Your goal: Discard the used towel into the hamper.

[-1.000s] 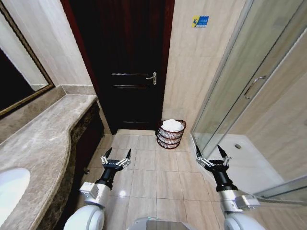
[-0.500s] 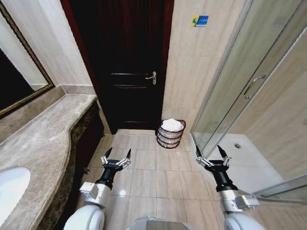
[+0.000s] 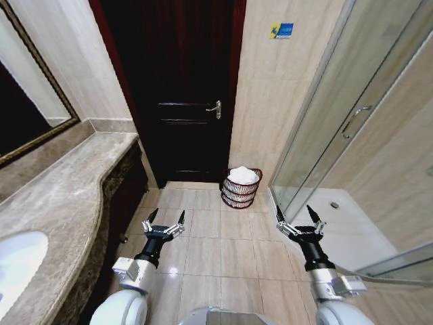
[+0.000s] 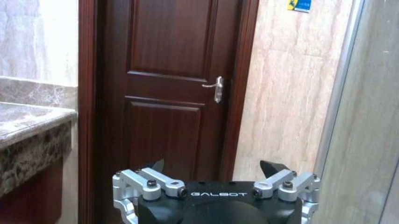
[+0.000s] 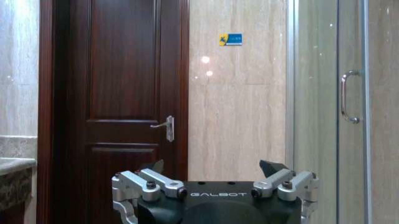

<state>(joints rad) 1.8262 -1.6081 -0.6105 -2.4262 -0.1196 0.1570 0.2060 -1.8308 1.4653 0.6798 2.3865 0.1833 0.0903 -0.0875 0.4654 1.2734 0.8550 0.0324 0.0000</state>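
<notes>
Two hands are held low in the head view, the left hand [image 3: 164, 220] at lower left of centre and the right hand [image 3: 298, 217] at lower right, each with its fingers spread wide and nothing gripped. Well apart from both, the hamper [image 3: 240, 192] is seen just below the frame's centre, standing on the tiled floor [image 3: 216, 250] beside the dark door [image 3: 179, 88]. A white towel [image 3: 243, 176] is heaped inside it.
</notes>
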